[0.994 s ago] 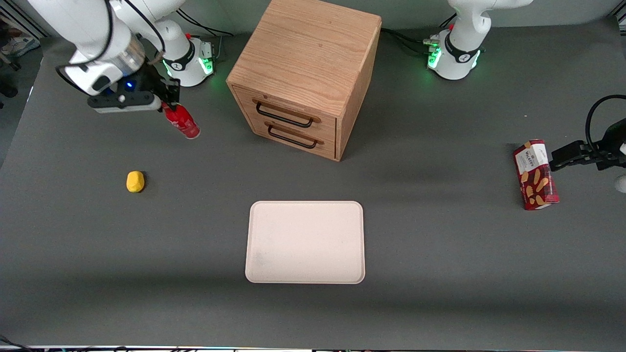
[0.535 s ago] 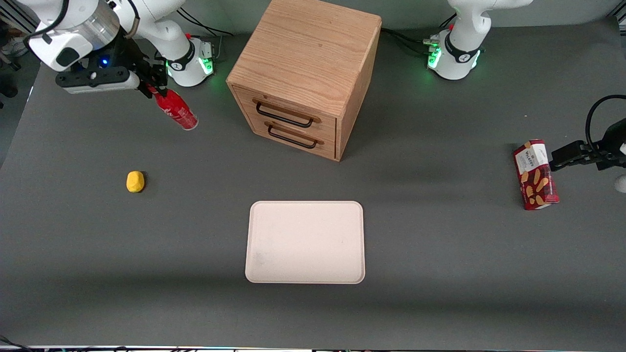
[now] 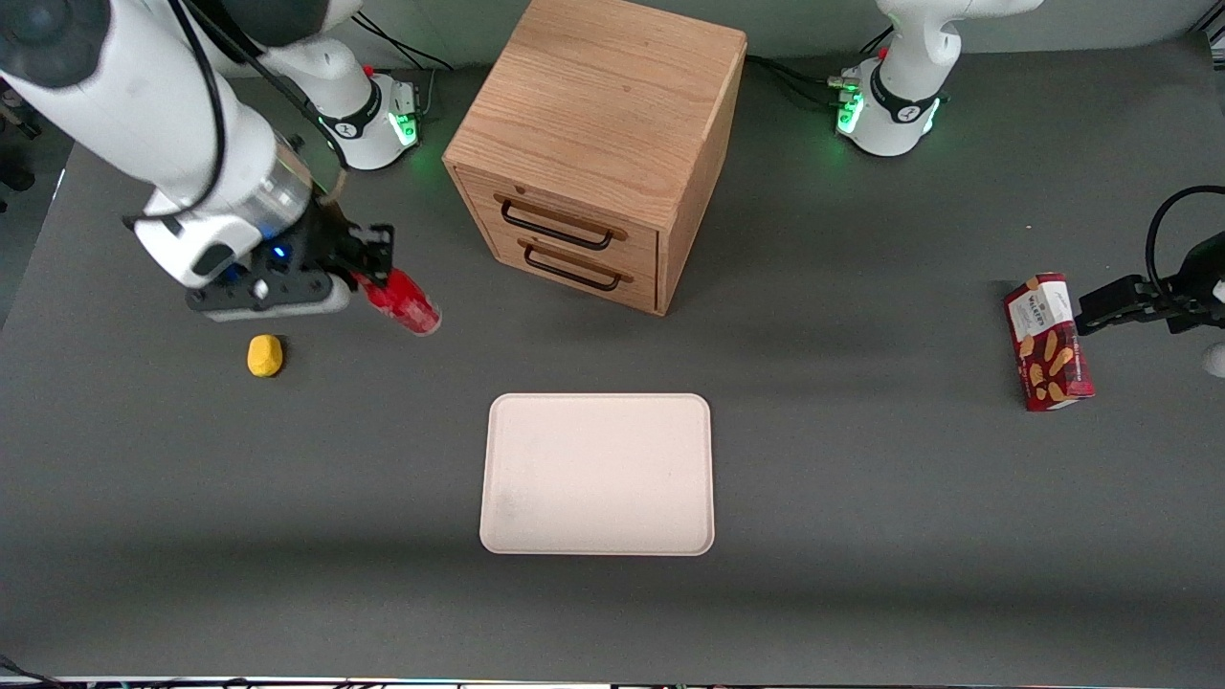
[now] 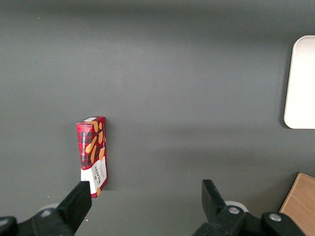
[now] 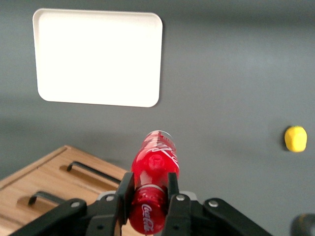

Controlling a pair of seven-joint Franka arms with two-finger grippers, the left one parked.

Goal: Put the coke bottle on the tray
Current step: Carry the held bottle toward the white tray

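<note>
At the left of the front view we see the gripper [image 3: 368, 277], black and blocky under a white rounded arm, clenched on the coke bottle [image 3: 407, 303]. We read the bottle as slim, glossy and all red, held tilted above the dark grey matte table [image 3: 861, 498] with its base pointing toward the frame's centre; its neck end is hidden by the fingers, and its lettering is too small for us to make out. Just below the gripper in the frame lies a small rounded yellow lump [image 3: 265, 355]. We find the tray [image 3: 598, 474] at lower centre, well apart from the bottle: flat, pale cream-pink, rectangular with rounded corners and a low rim. At upper centre stands a wooden cabinet [image 3: 598, 144] with visible grain and two dark bar handles on its drawers. At the right edge a red snack box [image 3: 1048, 342] lies on the table.

From the left wrist view we see that box [image 4: 92, 155], printed with biscuit shapes, and only a cut-off rounded edge of the tray [image 4: 300, 83].

From the right wrist view we see the black fingers [image 5: 173, 196] pressed against both sides of the bottle [image 5: 153, 184], white script showing on its red body, with the tray [image 5: 98, 56], cabinet [image 5: 49, 187] and yellow lump [image 5: 296, 138] on the table past it.
</note>
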